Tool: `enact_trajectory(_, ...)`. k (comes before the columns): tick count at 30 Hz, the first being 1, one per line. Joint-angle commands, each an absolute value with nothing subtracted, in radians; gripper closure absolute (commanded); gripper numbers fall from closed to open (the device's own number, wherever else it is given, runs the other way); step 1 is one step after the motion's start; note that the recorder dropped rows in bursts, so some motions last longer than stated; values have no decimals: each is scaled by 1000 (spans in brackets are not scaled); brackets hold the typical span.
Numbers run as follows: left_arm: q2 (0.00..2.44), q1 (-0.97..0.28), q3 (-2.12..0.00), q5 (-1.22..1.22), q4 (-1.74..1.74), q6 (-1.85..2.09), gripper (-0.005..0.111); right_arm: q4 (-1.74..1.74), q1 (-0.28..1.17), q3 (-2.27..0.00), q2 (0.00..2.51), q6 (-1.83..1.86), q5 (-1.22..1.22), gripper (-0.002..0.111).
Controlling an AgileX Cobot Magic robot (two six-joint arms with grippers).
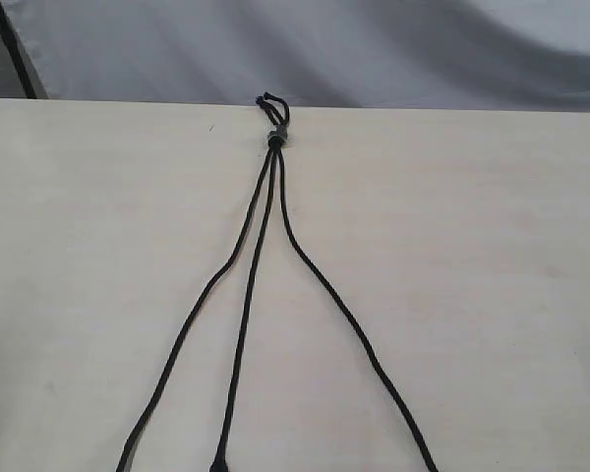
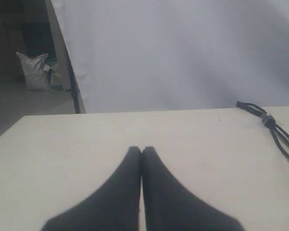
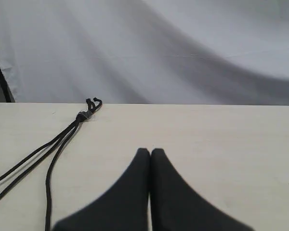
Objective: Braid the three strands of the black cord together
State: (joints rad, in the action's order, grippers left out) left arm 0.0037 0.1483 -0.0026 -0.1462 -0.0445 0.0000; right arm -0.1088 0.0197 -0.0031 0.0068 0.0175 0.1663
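Observation:
The black cord (image 1: 275, 138) lies on the pale table, its grey band and short loops at the far edge. Its three strands fan out unbraided toward the near edge: a left strand (image 1: 192, 320), a middle strand (image 1: 246, 324) ending in a knotted tip (image 1: 219, 462), and a right strand (image 1: 359, 334). Neither gripper shows in the exterior view. My left gripper (image 2: 141, 150) is shut and empty over bare table, with the cord's band (image 2: 266, 119) off to one side. My right gripper (image 3: 150, 151) is also shut and empty, away from the strands (image 3: 53, 147).
The light wooden table (image 1: 472, 295) ends at a far edge against a grey-white cloth backdrop (image 1: 374, 49). A dark post (image 1: 15, 49) stands at the back left. In the left wrist view a grey sack (image 2: 33, 70) sits on the floor beyond the table.

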Motion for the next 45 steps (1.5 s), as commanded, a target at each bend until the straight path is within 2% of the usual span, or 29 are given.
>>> enact_trajectory(1,0,150,0,-145,-46,0,106,-96,14,0,0,15,164,109)
enact_trajectory(10,0,150,0,-104,-48,0,106,-96,14,0,0,19,162,109)
enact_trajectory(13,0,150,0,183,-55,-24,106,-99,14,0,0,15,125,109)
enact_trajectory(20,0,150,0,827,-55,-488,106,-116,14,0,0,11,-141,109)
enact_trajectory(23,0,150,-21,936,-55,-508,106,-116,14,0,0,-18,-323,109)
enact_trajectory(25,0,150,-87,849,-55,-441,107,-116,14,0,0,-94,-468,109)
enact_trajectory(27,12,150,-183,627,-55,-327,107,-96,14,0,0,-119,-541,109)
enact_trajectory(30,130,150,-302,361,-71,-318,107,-86,14,-111,8,-116,-348,109)
enact_trajectory(37,547,150,-440,134,-289,-503,107,-86,14,-367,346,-112,30,109)
enact_trajectory(41,782,136,-501,-78,-309,-517,107,-86,34,-437,614,-112,104,109)
enact_trajectory(45,963,85,-516,-109,-309,-494,107,-86,133,-502,888,-112,139,109)
